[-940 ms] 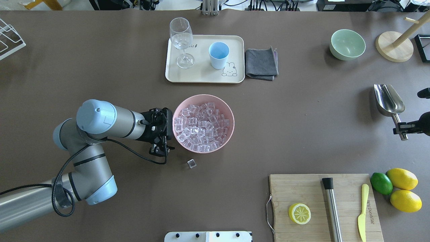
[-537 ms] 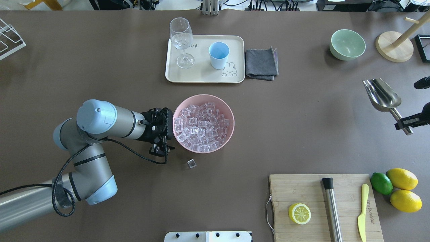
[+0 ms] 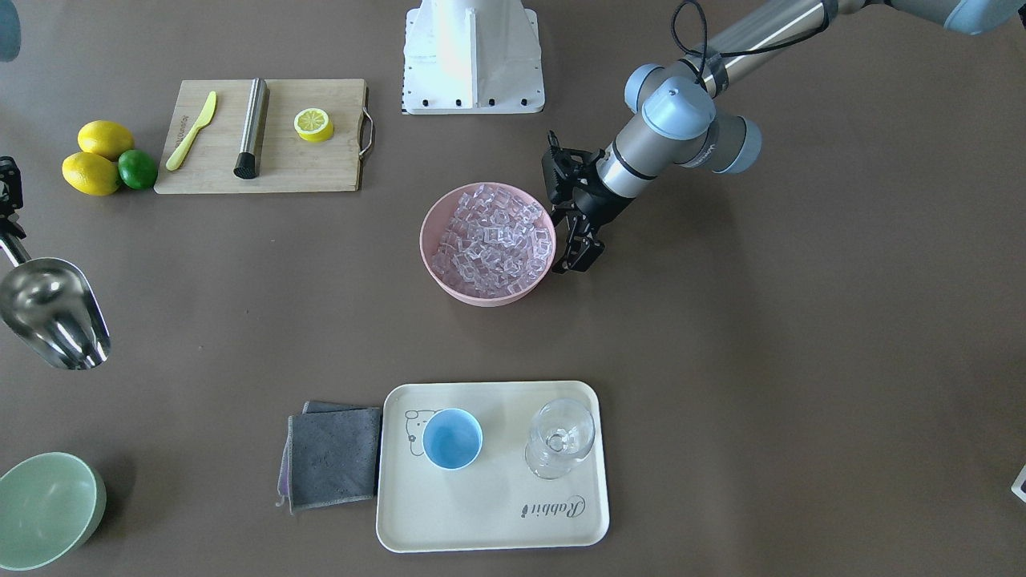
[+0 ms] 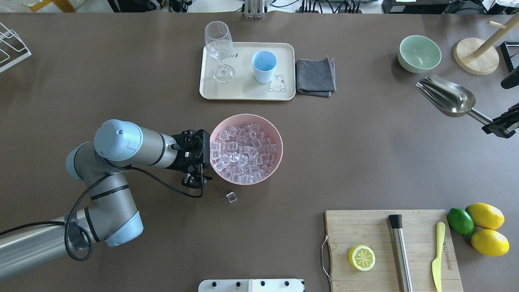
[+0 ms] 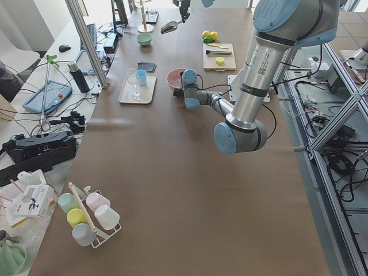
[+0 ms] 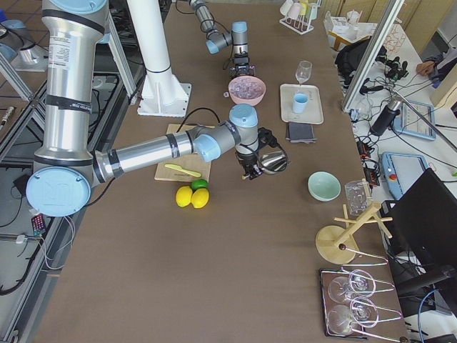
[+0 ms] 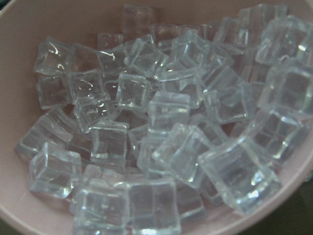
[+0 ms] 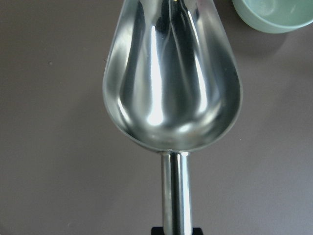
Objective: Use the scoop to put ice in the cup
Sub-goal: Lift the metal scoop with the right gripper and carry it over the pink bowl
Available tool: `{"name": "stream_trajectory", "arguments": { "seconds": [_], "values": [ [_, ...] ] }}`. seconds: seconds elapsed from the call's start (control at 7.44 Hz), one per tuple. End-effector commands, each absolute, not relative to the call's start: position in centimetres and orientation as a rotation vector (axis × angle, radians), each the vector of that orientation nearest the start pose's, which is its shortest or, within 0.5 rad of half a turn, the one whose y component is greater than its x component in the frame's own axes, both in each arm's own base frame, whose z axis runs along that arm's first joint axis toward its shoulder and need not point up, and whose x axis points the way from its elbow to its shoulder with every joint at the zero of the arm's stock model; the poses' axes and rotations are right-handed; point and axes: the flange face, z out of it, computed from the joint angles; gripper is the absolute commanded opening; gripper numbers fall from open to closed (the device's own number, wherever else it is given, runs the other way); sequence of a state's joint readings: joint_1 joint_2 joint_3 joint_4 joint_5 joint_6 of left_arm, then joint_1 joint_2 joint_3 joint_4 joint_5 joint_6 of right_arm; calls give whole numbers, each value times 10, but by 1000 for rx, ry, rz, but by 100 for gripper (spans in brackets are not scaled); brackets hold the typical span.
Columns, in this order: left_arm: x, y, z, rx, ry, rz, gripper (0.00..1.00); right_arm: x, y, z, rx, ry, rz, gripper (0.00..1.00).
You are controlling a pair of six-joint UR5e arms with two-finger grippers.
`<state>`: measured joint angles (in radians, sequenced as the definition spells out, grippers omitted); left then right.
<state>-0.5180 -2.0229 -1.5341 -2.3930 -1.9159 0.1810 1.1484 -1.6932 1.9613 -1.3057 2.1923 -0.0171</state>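
The silver scoop (image 4: 448, 97) hangs above the table at the right, mouth toward the left, and is empty in the right wrist view (image 8: 171, 73). My right gripper (image 4: 500, 125) is shut on the scoop's handle at the view's right edge. The ice (image 4: 243, 152) fills a pink bowl (image 4: 281, 146) in mid-table, and the left wrist view shows the ice close up (image 7: 161, 122). One loose ice cube (image 4: 231, 197) lies on the table nearer me. My left gripper (image 4: 196, 180) sits against the bowl's left side, fingers wide open. The light-blue cup (image 4: 264, 65) stands empty on a cream tray (image 4: 243, 91).
A stemmed glass (image 4: 219, 44) stands on the tray beside the cup. A grey cloth (image 4: 315, 77) lies right of the tray. A pale-green bowl (image 4: 419, 52) sits just beyond the scoop. A cutting board (image 4: 365, 231) with a lemon half, a steel cylinder and a knife is at the near right.
My right gripper has carried the scoop toward the table's far side and swung its mouth round to the left. The left arm has barely shifted.
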Motion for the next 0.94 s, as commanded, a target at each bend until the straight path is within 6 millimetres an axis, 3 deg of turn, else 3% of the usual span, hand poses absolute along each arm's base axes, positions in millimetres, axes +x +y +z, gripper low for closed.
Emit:
{"name": "stream_trajectory", "arguments": {
  "seconds": [0.0,0.27,0.4,0.54,0.81],
  "values": [
    [529,-416,323,1067,854,1267,99,-123,-467,451,426,-731,-747,0],
    [530,-416,323,1066,854,1268,99,-115,-452,402,406,-707,-781,0],
    [529,-416,323,1067,854,1267,99,-120,-460,381,448,-665,-814,0],
    [529,-416,323,1067,854,1267,99,-134,-466,365,428,-642,-848,0],
    [529,-416,323,1066,854,1266,99,-163,-478,301,384,-500,-1067,0]
  ]
}}
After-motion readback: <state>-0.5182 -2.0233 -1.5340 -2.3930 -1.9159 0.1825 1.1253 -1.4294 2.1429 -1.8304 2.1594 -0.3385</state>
